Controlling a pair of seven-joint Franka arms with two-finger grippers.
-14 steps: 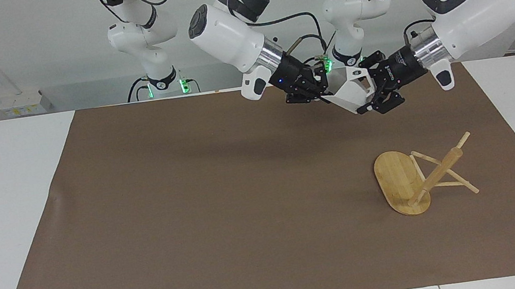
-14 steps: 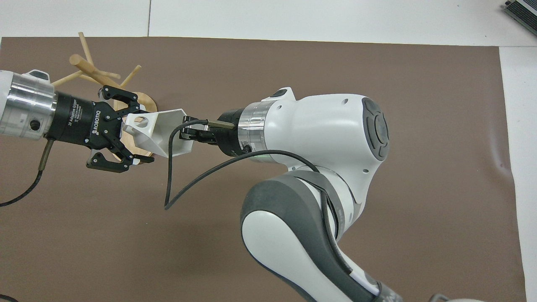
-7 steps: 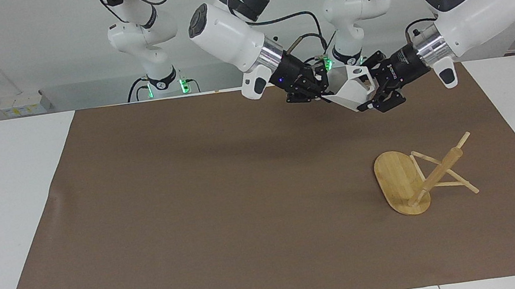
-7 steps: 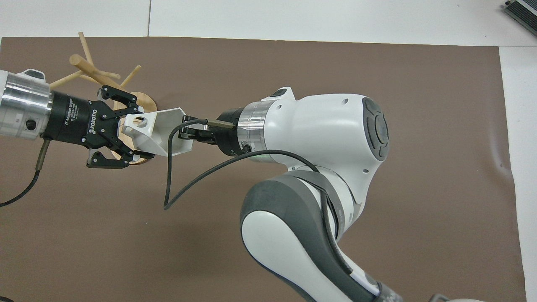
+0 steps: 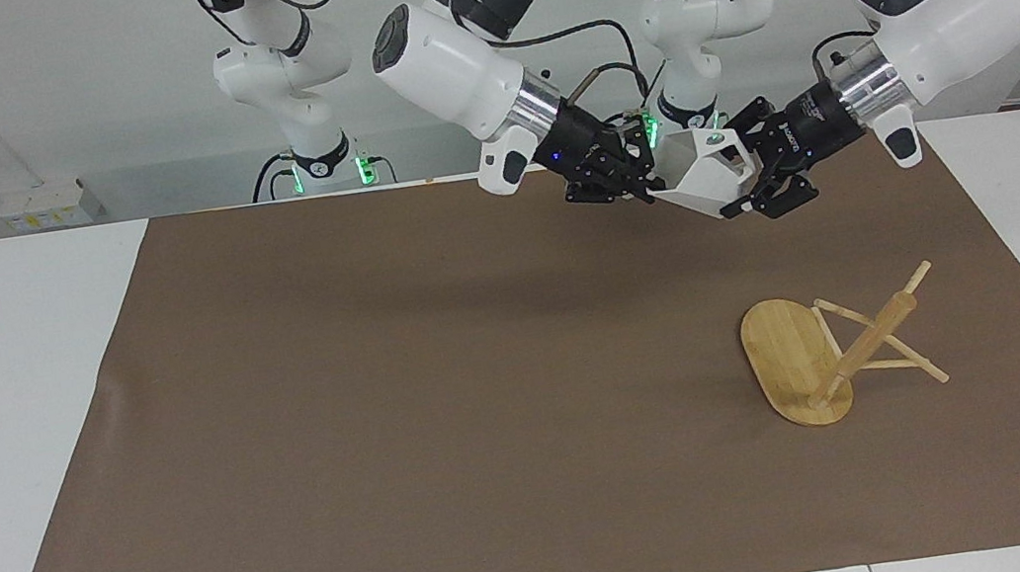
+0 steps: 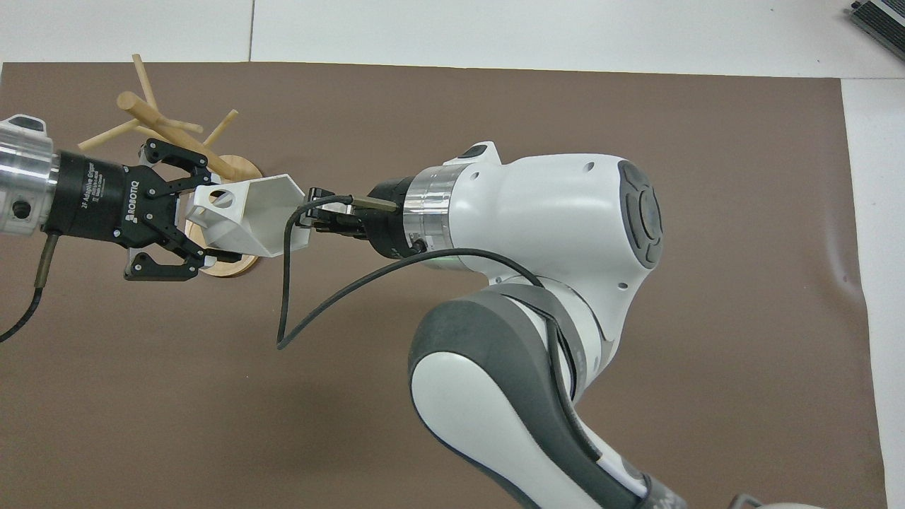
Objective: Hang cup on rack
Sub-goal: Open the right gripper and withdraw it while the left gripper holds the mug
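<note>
Status:
- cup (image 5: 695,180) (image 6: 261,212) is off the desk (image 5: 7,397), in the air between both arms. It is over the brown mat (image 5: 385,393), toward the left arm's end.
- cup is on its side: open mouth points at the right arm, handle end at the left arm. Handle hole faces up and shows clearly in the overhead view.
- left gripper (image 5: 740,184) (image 6: 205,226) comes in from the left arm's end. Its jaws are closed tight on the cup's handle end, with the outer links splayed to either side. It has hold of the cup.
- right gripper (image 5: 646,185) (image 6: 314,212) reaches across from the right arm's end and sits at the rim of the cup's mouth. Its jaws are slightly open and opening, letting go of the rim.
- a loose black cable loops down from the right wrist in the overhead view.
- rack (image 5: 785,357) (image 6: 162,124) is on the mat toward the left arm's end, oval base down. It is farther from the robots than the spot under the cup.
- the thick post and thin pegs are bare, and the cup is well apart from them in the facing view.
- the overhead view shows cup and left gripper overlapping the rack base. The facing view shows them raised clear of it, not touching.
</note>
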